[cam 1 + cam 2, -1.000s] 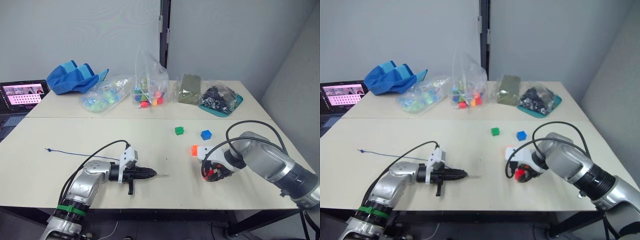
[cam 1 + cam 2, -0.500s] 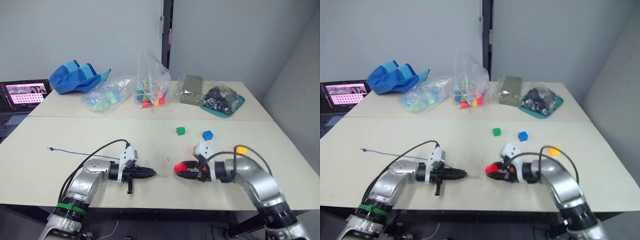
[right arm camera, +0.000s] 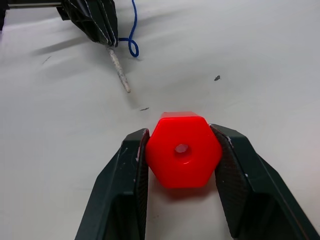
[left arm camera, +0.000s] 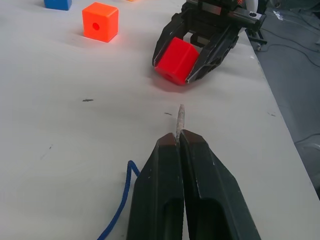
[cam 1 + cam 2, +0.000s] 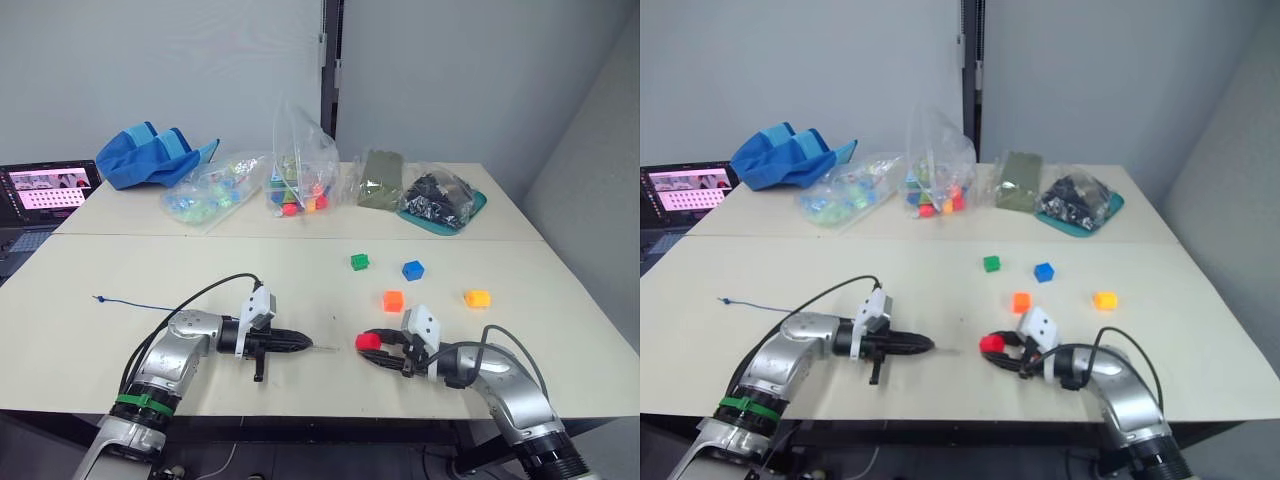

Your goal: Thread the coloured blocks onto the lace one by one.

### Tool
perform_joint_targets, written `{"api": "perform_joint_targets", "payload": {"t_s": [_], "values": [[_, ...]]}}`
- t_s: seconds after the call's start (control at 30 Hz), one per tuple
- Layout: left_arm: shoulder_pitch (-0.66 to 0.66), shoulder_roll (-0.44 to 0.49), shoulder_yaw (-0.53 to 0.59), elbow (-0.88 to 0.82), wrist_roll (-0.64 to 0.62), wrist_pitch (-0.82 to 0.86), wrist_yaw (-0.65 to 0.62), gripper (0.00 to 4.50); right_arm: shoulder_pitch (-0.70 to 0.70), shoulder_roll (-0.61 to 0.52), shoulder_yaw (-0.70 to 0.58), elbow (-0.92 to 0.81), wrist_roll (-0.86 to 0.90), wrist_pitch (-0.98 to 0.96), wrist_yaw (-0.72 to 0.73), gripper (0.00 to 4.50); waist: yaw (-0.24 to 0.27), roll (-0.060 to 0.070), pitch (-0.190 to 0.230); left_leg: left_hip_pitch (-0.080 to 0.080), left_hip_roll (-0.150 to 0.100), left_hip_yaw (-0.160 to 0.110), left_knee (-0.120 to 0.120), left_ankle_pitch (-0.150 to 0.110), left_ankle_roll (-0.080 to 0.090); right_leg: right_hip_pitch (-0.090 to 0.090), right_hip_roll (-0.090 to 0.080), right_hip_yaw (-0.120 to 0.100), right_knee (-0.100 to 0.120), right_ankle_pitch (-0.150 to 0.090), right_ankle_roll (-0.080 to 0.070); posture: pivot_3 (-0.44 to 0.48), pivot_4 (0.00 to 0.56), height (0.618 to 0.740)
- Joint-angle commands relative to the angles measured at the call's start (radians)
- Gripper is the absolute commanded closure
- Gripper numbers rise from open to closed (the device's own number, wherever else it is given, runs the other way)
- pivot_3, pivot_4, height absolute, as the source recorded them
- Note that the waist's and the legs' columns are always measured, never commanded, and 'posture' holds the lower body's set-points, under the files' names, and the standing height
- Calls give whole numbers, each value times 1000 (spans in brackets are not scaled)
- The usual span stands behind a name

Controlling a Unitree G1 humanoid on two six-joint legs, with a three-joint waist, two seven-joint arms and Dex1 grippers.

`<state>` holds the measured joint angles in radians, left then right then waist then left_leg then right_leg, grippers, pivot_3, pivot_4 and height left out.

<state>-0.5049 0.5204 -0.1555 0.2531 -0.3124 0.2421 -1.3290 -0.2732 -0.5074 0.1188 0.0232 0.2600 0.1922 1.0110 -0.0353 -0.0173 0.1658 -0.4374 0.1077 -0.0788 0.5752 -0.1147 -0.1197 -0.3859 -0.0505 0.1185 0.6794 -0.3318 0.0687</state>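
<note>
Right wrist view: right gripper (image 3: pixel 181 150) clamps the small red hexagonal plastic bead (image 3: pixel 182 149), lower centre.
Left gripper (image 4: pixel 178 139): pinches the thin dark-blue lace's pale stiff tip (image 4: pixel 179 116).
Risk: tip misses the hole if misaligned.

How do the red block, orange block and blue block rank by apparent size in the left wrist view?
1. red block, largest, though nearest the camera
2. orange block
3. blue block, cut off by the frame edge, so its rank is unsure

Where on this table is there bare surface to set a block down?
Free: the near table between the thin dark blue lace and the small green plastic cube. Crowded: the far edge, lined with clear bags of mixed pieces, and the narrow gap between left hand and right hand.
</note>
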Motion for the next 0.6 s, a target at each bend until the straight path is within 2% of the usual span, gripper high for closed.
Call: {"api": "perform_joint_targets", "payload": {"t_s": [0.03, 0.2, 0.37, 0.6], "values": [[-13, 14, 7, -11, 0, -13, -12, 4500, -5, -74, -37, -58, 38, 82, 35, 1795, 3, 0, 0, 0, 0, 0, 0, 0, 0, 0, 0, 0, 0, 0, 0, 0, 150, 740], [-10, 23, 9, -11, -3, -12, -16, 4500, -24, -153, -79, -215, 124, 245, 38, 71, -2, 0, 0, 0, 0, 0, 0, 0, 0, 0, 0, 0, 0, 0, 0, 0, 150, 740], [-25, 13, 0, 1, 1, -17, -23, 4500, -27, -251, -60, -483, 150, 513, -66, 28, -3, 0, 0, 0, 0, 0, -1, 0, 0, -1, 0, 0, 0, 0, 0, 0, 150, 740], [-33, 10, -6, 5, 3, -20, -29, 4500, -82, -172, 36, -635, 123, 813, -316, 28, -5, 0, 0, 0, 0, 0, 0, 0, 0, -1, 0, 1, 0, 0, 0, 0, 150, 740]]}}
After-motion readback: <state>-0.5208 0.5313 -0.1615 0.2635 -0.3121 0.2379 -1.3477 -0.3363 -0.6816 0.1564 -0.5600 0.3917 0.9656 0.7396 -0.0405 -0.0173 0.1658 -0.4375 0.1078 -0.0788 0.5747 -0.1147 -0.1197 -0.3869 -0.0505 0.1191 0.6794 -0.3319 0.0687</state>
